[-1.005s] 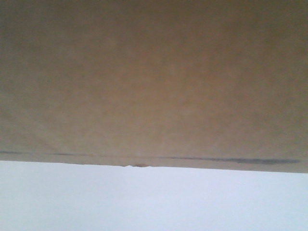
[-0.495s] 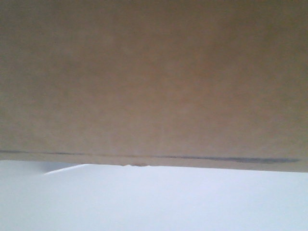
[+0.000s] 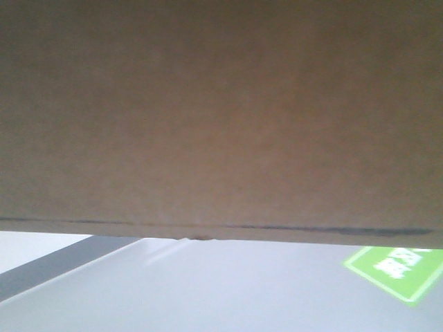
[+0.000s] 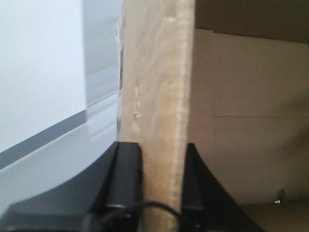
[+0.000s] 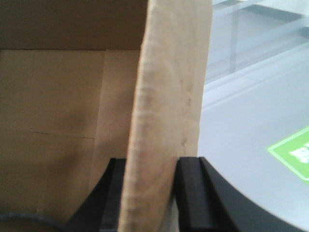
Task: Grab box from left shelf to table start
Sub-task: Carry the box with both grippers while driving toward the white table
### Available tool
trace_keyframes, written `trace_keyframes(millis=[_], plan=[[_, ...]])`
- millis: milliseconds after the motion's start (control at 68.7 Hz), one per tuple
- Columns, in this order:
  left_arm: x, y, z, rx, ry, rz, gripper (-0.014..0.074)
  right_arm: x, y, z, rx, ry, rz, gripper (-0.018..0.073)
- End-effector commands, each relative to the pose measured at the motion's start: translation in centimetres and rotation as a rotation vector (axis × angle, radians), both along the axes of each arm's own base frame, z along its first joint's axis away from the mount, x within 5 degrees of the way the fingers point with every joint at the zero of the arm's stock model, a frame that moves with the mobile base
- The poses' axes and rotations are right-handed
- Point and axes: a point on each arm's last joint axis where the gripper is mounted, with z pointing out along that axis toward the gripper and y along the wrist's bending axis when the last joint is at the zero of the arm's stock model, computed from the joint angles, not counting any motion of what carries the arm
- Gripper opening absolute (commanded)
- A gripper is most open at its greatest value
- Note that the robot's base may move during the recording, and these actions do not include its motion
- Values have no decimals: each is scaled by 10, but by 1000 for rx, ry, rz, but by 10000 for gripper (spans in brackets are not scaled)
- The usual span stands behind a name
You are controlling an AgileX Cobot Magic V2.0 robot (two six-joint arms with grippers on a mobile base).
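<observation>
**Backdrop shifts beneath box clamped in both grippers**

Gone from under the box (image 3: 221, 117) was the unbroken white that filled the lower frame half a second earlier. In its place your front camera showed a pale grey surface (image 3: 208, 297), with a dark grey strip (image 3: 55, 266) crossing the lower left. A wedge of white surface (image 3: 28, 243) lay beyond the strip, and a green marking (image 3: 398, 271) with white characters sat at lower right. The box itself kept its place in the frame, its tan face filling the upper two-thirds from edge to edge. A thin dark line (image 3: 311, 229) ran just above its lower edge.

Your left gripper (image 4: 161, 193) was pinching one cardboard wall of the box, its black fingers (image 4: 126, 179) pressed against either face of the wall. The box's inner side lay to the right of that wall, and the white surface and dark strip to its left. Your right gripper (image 5: 149, 188) had the same hold on another wall, a finger on each face. The box interior lay to that wall's left, and the grey surface with the green marking to its right. Both wrist views were blurred, and a dark cable (image 4: 154, 207) curved across the base of the left gripper. Whether the box's underside rested on anything could not be told from these views.
</observation>
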Motion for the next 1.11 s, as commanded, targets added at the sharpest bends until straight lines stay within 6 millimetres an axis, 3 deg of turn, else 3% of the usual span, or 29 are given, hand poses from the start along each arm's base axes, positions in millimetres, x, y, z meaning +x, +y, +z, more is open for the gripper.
trace_keyframes(millis=[0,1092], plan=[[-4,-1,26,-135,-180,-27,-93,2,-6,22,-33,-185,-71,58],[-4,-1,26,-135,-180,-27,-94,2,-6,22,-33,-185,-71,58]])
